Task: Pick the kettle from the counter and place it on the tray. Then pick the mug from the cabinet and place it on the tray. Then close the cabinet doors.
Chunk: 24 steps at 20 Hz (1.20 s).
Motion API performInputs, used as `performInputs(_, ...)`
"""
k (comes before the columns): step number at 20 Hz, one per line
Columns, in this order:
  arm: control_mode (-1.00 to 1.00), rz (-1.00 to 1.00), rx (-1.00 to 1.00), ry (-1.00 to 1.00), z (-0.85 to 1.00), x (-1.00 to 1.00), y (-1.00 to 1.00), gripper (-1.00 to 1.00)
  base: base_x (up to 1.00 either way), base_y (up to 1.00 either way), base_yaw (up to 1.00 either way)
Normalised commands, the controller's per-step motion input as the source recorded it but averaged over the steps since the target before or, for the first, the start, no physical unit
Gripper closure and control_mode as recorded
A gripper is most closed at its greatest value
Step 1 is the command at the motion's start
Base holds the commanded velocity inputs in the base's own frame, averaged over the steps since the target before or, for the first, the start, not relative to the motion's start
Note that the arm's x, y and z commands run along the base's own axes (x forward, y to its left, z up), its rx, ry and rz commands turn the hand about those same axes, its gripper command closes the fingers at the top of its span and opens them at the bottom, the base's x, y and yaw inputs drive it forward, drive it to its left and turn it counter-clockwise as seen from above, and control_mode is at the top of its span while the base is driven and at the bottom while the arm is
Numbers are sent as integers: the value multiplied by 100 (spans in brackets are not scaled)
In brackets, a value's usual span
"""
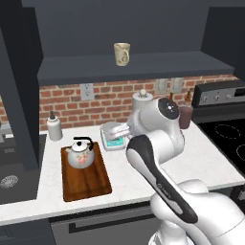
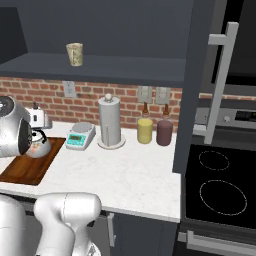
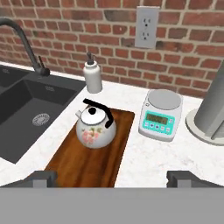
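The white floral kettle (image 1: 80,154) (image 2: 37,142) (image 3: 96,127) stands upright on the far half of the dark-brown wooden tray (image 1: 88,184) (image 2: 25,172) (image 3: 87,168), which lies on the white counter (image 1: 201,158) (image 3: 148,157). My gripper (image 3: 112,179) (image 1: 109,134) hangs open and empty above the counter, up and to the right of the kettle and apart from it. The cream mug (image 1: 122,53) (image 2: 75,54) sits upright on the open cabinet's shelf (image 1: 143,67) (image 2: 125,67). One cabinet door (image 2: 197,75) stands swung open at the right, another (image 1: 19,95) at the left.
A small white scale (image 2: 80,135) (image 3: 160,114) sits right of the tray, beside a steel paper-towel holder (image 2: 110,121). A soap dispenser (image 1: 54,127) (image 3: 92,78) stands by the brick wall. The dark sink (image 3: 30,109) lies left, the stove (image 2: 220,185) right, with a yellow canister (image 2: 145,130) between.
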Motion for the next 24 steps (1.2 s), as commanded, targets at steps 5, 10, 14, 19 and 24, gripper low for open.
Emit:
performInputs(5,-100,-6,-5,13,4,4,-5,-100,0,0,0)
performInputs(10,-100,0,4,0,29,2,-39,-100,0,0,0)
performInputs(14,-100,0,5,0,69,0,-31,-100,0,0,0)
performInputs(19,-100,0,7,-6,49,2,-31,-100,0,0,0)
performInputs(24,-100,0,8,-9,45,10,-32,-100,0,0,0)
